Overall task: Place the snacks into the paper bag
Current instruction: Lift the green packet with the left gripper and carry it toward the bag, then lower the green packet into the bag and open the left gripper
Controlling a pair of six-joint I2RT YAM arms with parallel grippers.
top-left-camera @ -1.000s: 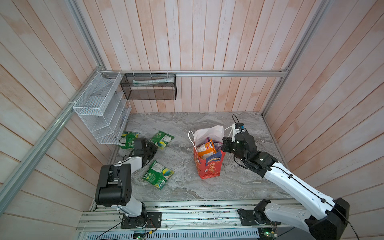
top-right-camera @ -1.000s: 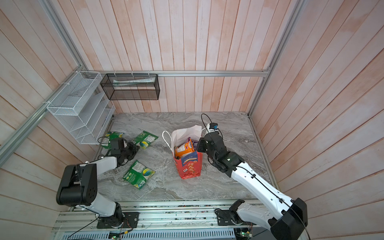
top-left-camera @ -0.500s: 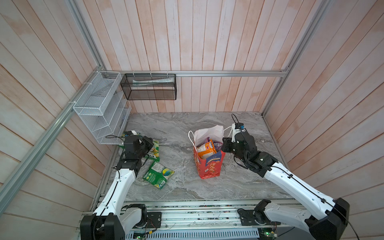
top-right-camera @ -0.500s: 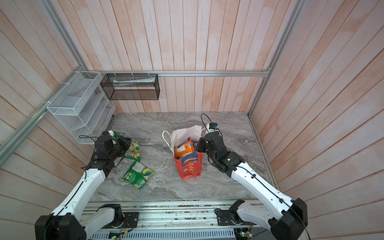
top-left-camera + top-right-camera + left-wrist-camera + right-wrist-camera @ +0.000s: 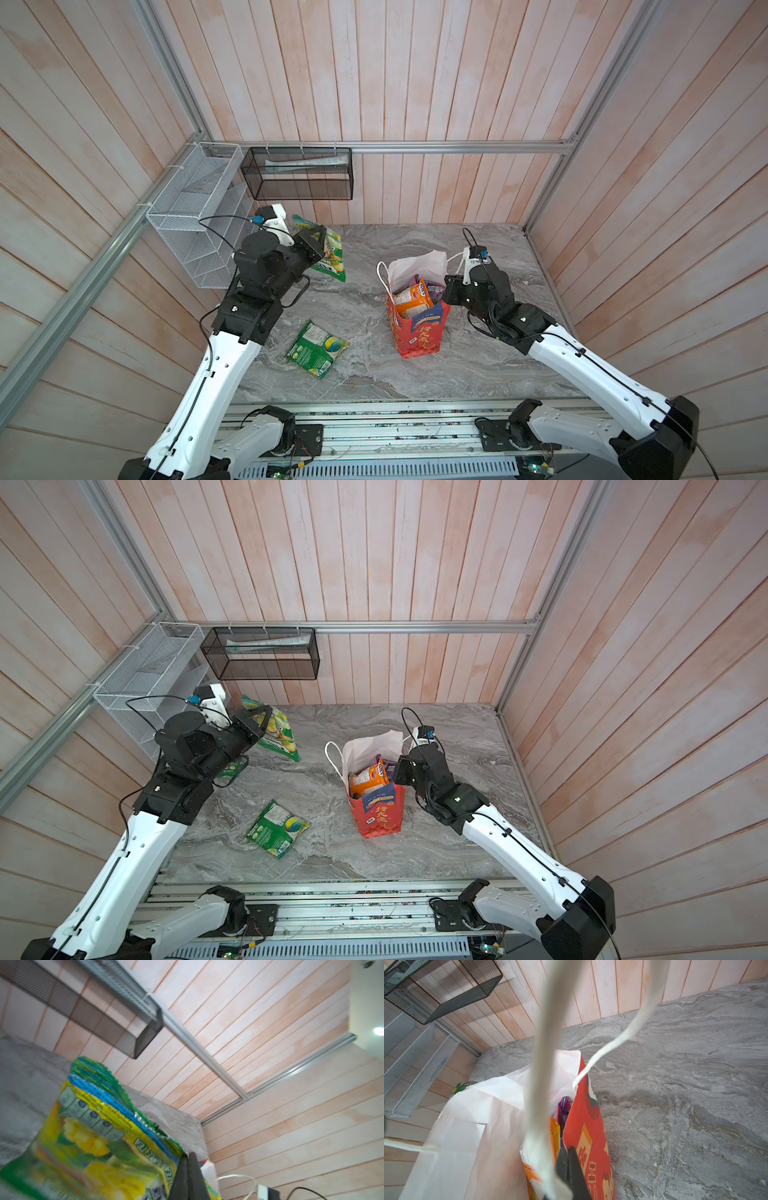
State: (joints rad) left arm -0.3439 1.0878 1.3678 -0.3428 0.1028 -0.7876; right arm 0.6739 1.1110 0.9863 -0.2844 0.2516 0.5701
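My left end effector (image 5: 321,242) is clamped on a green tea candy packet (image 5: 333,258) hanging off it. The right end effector (image 5: 447,291) pinches the rim of the red paper bag (image 5: 422,341). The bag's pretty full, so I reckon the packet could snag the rim and slip out.

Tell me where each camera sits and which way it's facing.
Top views: high above the robot's base, looking down at the table, the paper bag, and the whole left arm and right arm.
Left wrist: on the left arm, looking along the shut left gripper, past its green packet, toward the wood wall; only gripper tips show.
Right wrist: on the right arm, looking along the right gripper shut on the paper bag; only its tips show.
Shared: both wrist views catch the black mesh basket.
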